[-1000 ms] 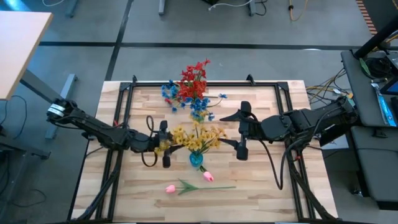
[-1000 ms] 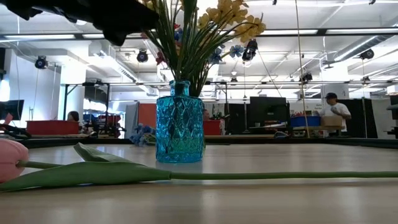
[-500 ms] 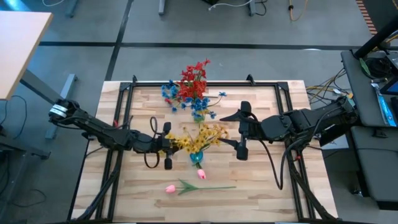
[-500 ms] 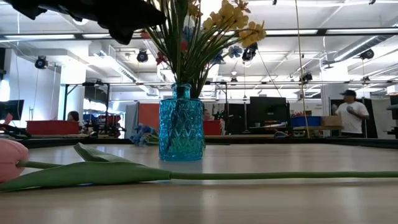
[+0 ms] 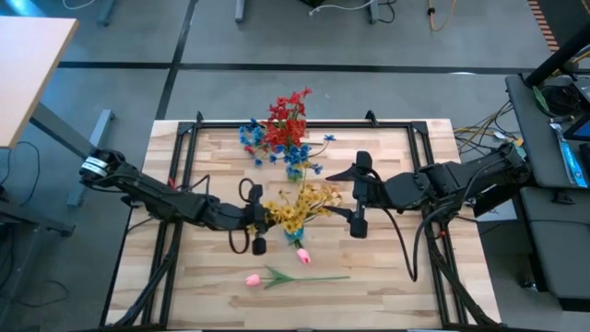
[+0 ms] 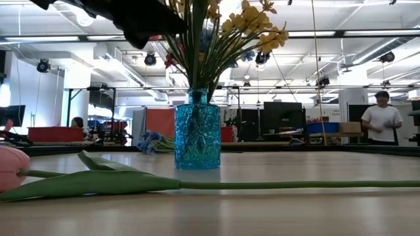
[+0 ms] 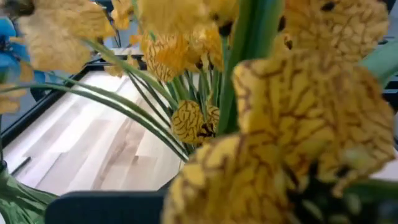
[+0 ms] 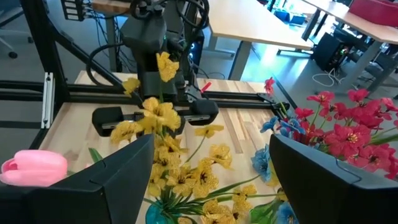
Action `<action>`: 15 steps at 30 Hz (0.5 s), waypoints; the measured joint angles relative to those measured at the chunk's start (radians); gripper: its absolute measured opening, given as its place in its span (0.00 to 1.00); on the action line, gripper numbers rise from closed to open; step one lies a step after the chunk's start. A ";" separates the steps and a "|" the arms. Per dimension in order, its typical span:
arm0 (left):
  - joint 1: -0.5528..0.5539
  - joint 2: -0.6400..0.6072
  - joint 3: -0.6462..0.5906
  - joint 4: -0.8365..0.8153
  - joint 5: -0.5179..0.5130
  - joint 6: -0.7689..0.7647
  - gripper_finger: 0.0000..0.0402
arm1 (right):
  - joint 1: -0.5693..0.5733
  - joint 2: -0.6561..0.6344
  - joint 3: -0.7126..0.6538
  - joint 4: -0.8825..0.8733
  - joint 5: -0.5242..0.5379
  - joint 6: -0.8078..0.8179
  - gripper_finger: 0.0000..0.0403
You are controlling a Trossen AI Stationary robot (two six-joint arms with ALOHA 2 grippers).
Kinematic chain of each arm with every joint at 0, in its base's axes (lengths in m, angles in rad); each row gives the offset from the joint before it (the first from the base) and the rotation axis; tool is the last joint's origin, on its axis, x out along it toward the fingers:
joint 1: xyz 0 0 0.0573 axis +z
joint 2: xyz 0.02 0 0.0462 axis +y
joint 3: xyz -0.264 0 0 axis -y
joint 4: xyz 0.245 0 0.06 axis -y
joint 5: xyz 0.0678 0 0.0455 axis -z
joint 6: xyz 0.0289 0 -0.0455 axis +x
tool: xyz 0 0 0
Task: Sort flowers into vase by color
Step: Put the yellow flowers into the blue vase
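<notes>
Left gripper closed on yellow flowers standing in blue vase; right gripper spread, empty. Pink tulip lies on wooden table; person behind

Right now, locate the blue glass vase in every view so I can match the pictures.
High view: blue glass vase near table centre, mostly hidden beneath the yellow flowers.
Low view: centre, upright on the table.
Left wrist view: not visible; yellow flowers fill it.
Right wrist view: only its rim at the bottom edge.
Shared landmark: the yellow flowers.
</notes>
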 joint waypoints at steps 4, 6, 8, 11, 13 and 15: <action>0.002 -0.005 -0.002 -0.005 0.000 -0.018 0.02 | 0.000 0.000 0.000 -0.002 0.000 0.001 0.76; 0.002 -0.012 -0.006 -0.006 0.001 -0.024 0.04 | 0.000 0.000 0.000 -0.003 0.000 0.001 0.76; 0.003 -0.018 -0.009 -0.004 0.001 -0.026 0.08 | 0.000 0.000 0.000 -0.004 0.000 0.001 0.77; 0.003 -0.024 -0.011 -0.012 0.001 -0.027 0.17 | 0.000 0.000 0.000 -0.004 0.000 0.001 0.78; 0.003 -0.026 -0.011 -0.026 0.001 -0.026 0.25 | 0.000 0.000 0.000 -0.004 0.000 0.001 0.78; 0.003 -0.029 -0.012 -0.038 0.001 -0.027 0.33 | 0.000 0.000 0.000 -0.004 0.000 0.004 0.78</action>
